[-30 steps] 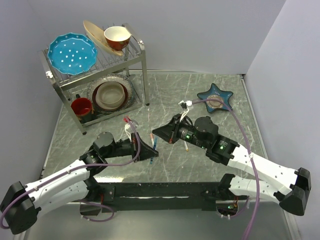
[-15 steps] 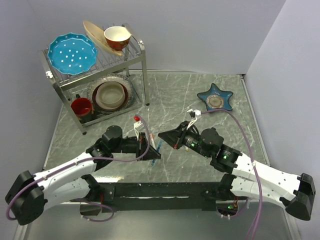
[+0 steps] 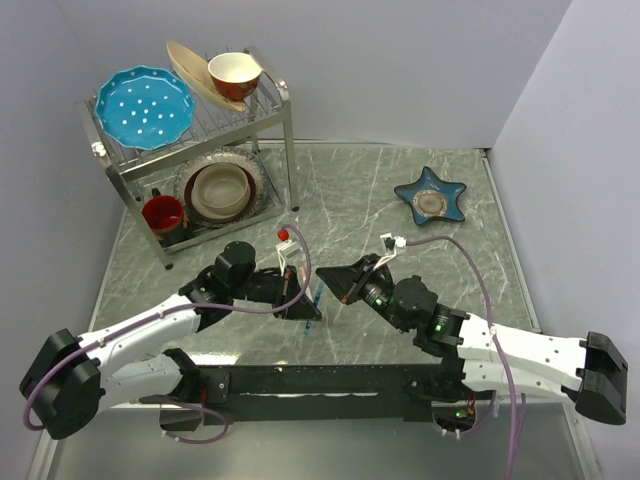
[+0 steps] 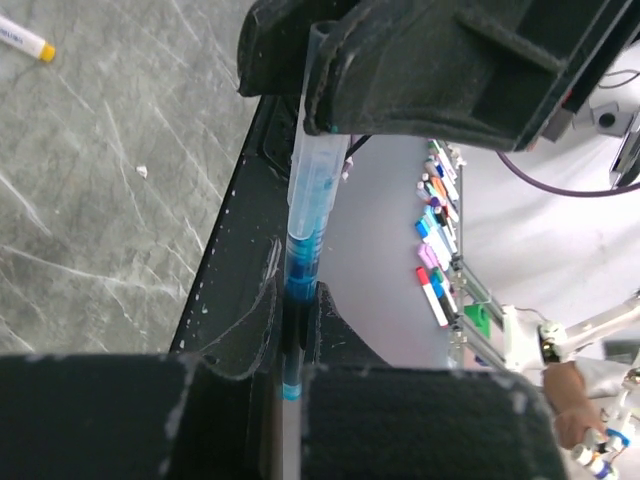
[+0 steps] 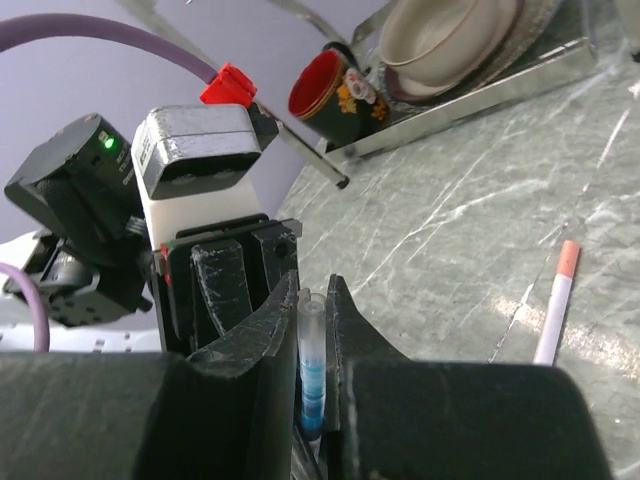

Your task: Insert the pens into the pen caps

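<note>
Pens and caps are only partly paired at this moment, and the work centres on the dark blue pen (image 4: 300,270), which is held in the air between the two arms above the table (image 3: 400,190). The left gripper (image 4: 292,340) has its fingers clenched on the pen's dark lower end. The right gripper (image 5: 312,300) is clamped around a clear sleeve (image 4: 318,150) that overlaps the blue barrel. The sleeve looks like a cap being slid on, though the close views do not settle whether it is a separate piece or part of the barrel. Pen and sleeve line up along one axis, and the blue section already sits some way inside the clear tube. I judge this insertion to be under way and probably near seating, but not plainly finished. The rest looks untouched. An orange-ended white pen (image 4: 22,38) lies flat on the marble, well away from both grippers, and a pink-ended white pen (image 5: 556,305) lies on the surface off to the side in the right wrist view. Neither is near a cap that I can see, and no orange or pink cap shows anywhere. So at best one of three pens is close to done, with two still to be picked up and capped.
</note>
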Controlling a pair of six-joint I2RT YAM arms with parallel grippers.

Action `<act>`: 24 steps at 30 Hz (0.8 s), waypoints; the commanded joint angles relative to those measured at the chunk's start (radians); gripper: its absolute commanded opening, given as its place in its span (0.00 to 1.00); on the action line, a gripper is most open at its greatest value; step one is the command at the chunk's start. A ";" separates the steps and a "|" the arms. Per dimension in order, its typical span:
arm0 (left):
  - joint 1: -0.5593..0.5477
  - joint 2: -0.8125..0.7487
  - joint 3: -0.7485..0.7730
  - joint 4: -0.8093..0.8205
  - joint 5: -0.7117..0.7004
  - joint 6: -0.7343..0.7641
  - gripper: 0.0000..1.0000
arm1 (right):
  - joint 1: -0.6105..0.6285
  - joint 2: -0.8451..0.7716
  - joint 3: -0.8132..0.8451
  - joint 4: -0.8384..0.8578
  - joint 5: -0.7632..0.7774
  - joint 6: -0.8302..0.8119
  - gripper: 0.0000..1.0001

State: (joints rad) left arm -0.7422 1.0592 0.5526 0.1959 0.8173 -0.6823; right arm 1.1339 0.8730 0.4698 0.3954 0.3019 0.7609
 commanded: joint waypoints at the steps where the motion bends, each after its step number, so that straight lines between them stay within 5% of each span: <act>1: 0.080 0.016 0.109 0.294 -0.317 -0.077 0.01 | 0.144 0.026 -0.039 -0.168 -0.305 0.132 0.00; 5: 0.076 -0.028 0.031 0.243 -0.349 -0.060 0.01 | 0.123 -0.044 0.073 -0.302 -0.116 0.112 0.03; 9: 0.076 -0.085 -0.008 0.148 -0.395 -0.059 0.01 | 0.113 -0.126 0.200 -0.467 0.101 0.077 0.38; 12: 0.076 -0.122 -0.022 0.033 -0.470 -0.066 0.01 | 0.112 -0.161 0.280 -0.544 0.176 0.008 0.54; 18: 0.076 -0.117 0.001 -0.254 -0.746 -0.101 0.01 | 0.110 -0.258 0.282 -0.618 0.226 -0.026 0.81; 24: 0.076 -0.048 -0.017 -0.382 -0.869 -0.206 0.01 | 0.113 -0.334 0.217 -0.635 0.250 -0.014 0.94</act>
State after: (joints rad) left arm -0.6647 0.9855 0.5388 -0.0807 0.0849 -0.8112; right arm 1.2438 0.5793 0.7155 -0.1986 0.4999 0.7570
